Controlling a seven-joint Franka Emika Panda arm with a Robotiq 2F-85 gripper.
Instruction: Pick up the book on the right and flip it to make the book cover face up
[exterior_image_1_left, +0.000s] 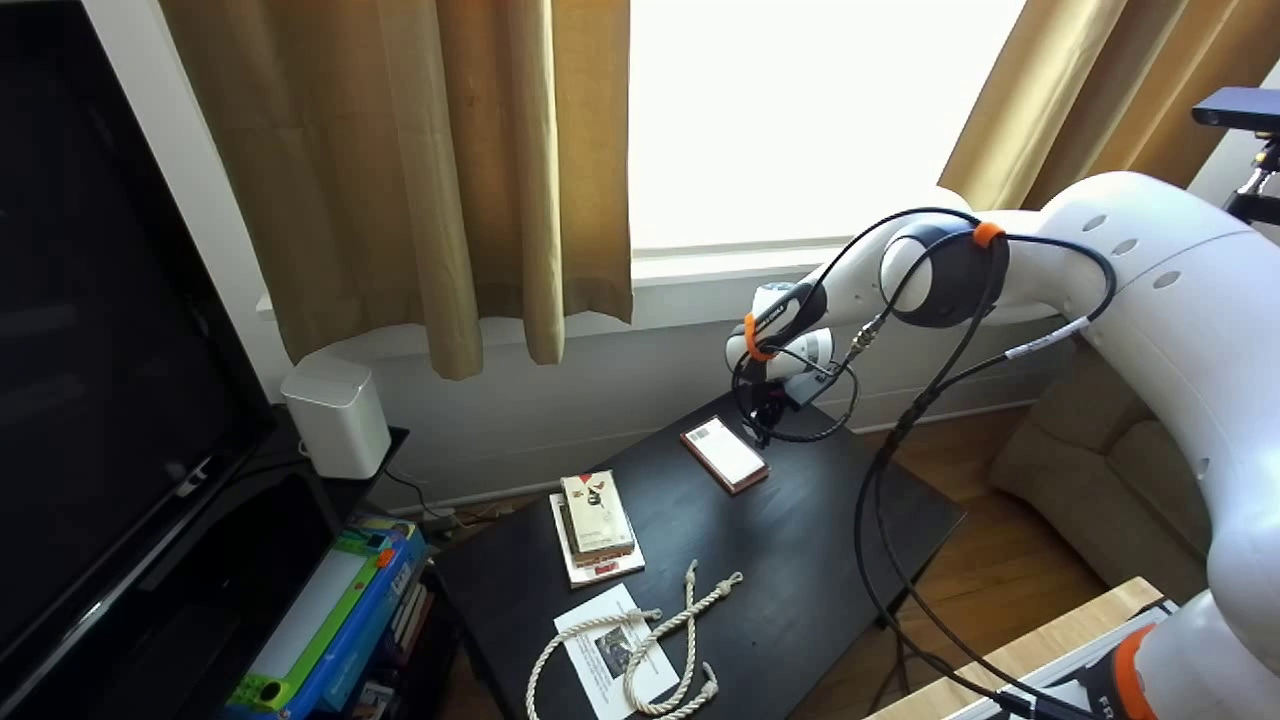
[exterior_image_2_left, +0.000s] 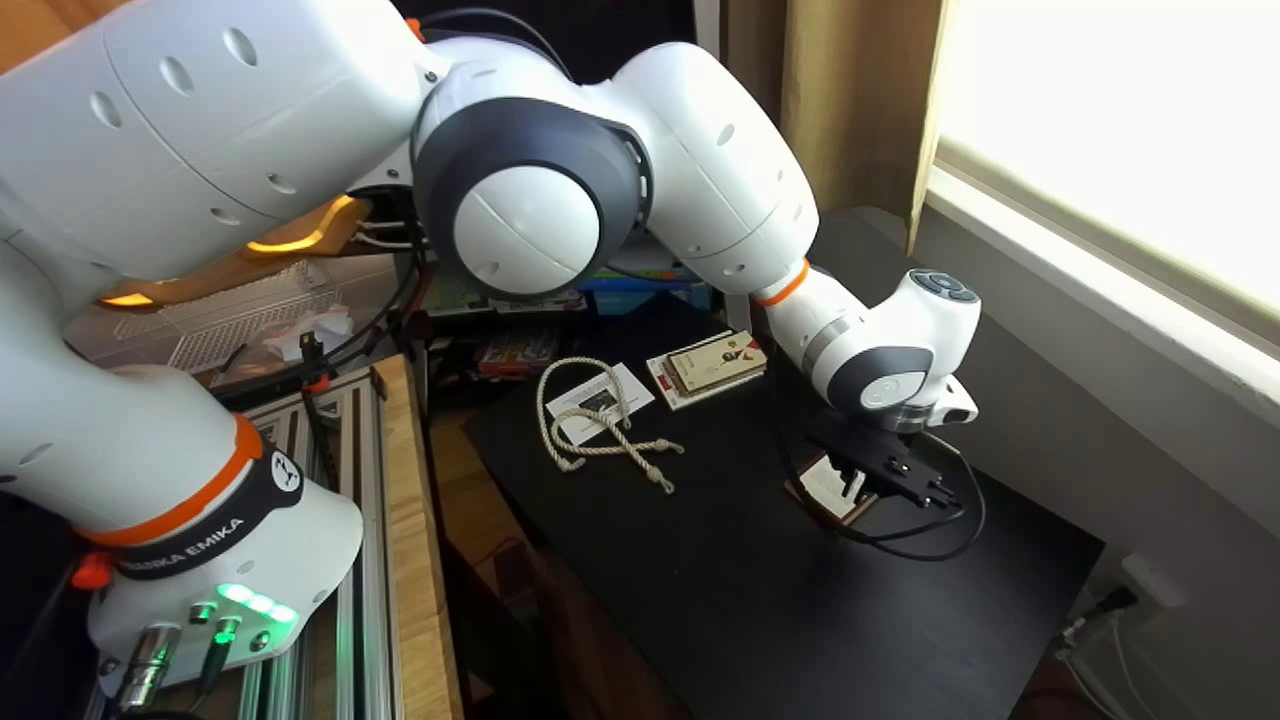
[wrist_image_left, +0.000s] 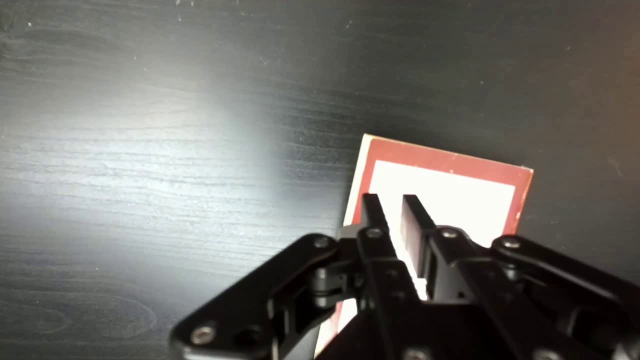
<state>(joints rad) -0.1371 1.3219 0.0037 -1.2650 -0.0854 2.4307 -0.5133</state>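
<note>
One book (exterior_image_1_left: 722, 452) is laid flat on the black table (exterior_image_1_left: 800, 560), white side up, nr the edge by the window (exterior_image_1_left: 800, 120); its white panel is framed by a red border, & a small grey patch is shown at one end of it in an exterior view. Over the book the jaws are held by the arm (exterior_image_1_left: 1200, 330); only a narrow gap is left b/w them, & the white panel is seen thru it in the wrist view. The book isn't touched. In both exterior views a small stack is seen well apart from the book, w/ a tan booklet (exterior_image_1_left: 598, 515) at the top & a white booklet (exterior_image_1_left: 588, 573) at the bottom. Nr that stack, a printed sheet (exterior_image_1_left: 590, 655) is partly covered by rope (exterior_image_1_left: 690, 612). Black cables (exterior_image_1_left: 908, 418) are strapped to the arm w/ an orange band (exterior_image_1_left: 987, 234). Window is flanked by tan curtains (exterior_image_1_left: 400, 200); a TV (exterior_image_1_left: 110, 320) is placed at the side, w/ a white box (exterior_image_1_left: 340, 420) just beside it. Green lights (exterior_image_2_left: 260, 603) are lit on the arm's base.
</note>
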